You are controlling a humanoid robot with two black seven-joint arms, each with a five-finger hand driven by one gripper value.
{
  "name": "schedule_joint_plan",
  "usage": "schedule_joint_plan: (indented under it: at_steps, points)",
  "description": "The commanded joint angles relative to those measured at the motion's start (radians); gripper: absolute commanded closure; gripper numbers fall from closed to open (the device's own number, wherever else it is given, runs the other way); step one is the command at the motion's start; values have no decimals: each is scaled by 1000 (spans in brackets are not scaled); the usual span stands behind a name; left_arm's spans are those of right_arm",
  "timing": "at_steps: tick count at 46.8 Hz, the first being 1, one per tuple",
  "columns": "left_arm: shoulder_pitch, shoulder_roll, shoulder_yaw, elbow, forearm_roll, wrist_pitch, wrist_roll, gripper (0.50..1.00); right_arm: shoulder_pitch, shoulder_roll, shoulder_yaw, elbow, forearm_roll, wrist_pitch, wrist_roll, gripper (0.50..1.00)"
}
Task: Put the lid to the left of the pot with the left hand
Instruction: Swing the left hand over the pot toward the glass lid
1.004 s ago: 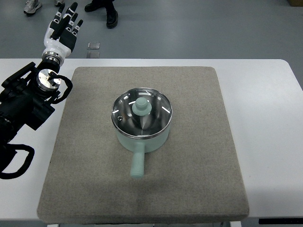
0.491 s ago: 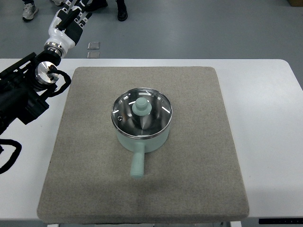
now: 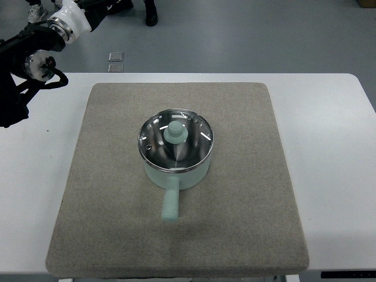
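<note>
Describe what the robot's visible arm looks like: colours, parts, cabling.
Only the left arm shows, at the top-left corner. Its body is matte black and blocky, with a shiny round silver joint cap and a looping black cable. The wrist section is white with a metal ring. The robot hand is mostly cropped out.

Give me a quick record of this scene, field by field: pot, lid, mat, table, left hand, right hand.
pot: mint green, mid-mat, handle toward the camera
lid: glass with green knob, on the pot
mat: grey, under the pot
table: white
left hand: only the white wrist part shows at the top left corner, away from the pot; fingers out of frame
right hand: not in view
</note>
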Motion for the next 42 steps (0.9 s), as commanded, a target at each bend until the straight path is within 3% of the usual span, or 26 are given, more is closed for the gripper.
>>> schedule_joint_plan:
  at_steps: [1, 11, 29, 42]
  points:
    - [-6, 16, 1, -34, 79, -2, 1, 506, 0, 0, -1, 0, 0, 0, 0, 576]
    - [-18, 44, 3, -146, 295, -28, 2, 506, 1, 0, -1, 0, 0, 0, 0, 576]
    - [-66, 64, 32, -263, 730, -183, 4, 508, 0, 0, 1, 0, 0, 0, 0, 576]
    - [-169, 64, 109, -349, 877, -269, 2, 508, 0, 0, 1, 0, 0, 0, 0, 576]
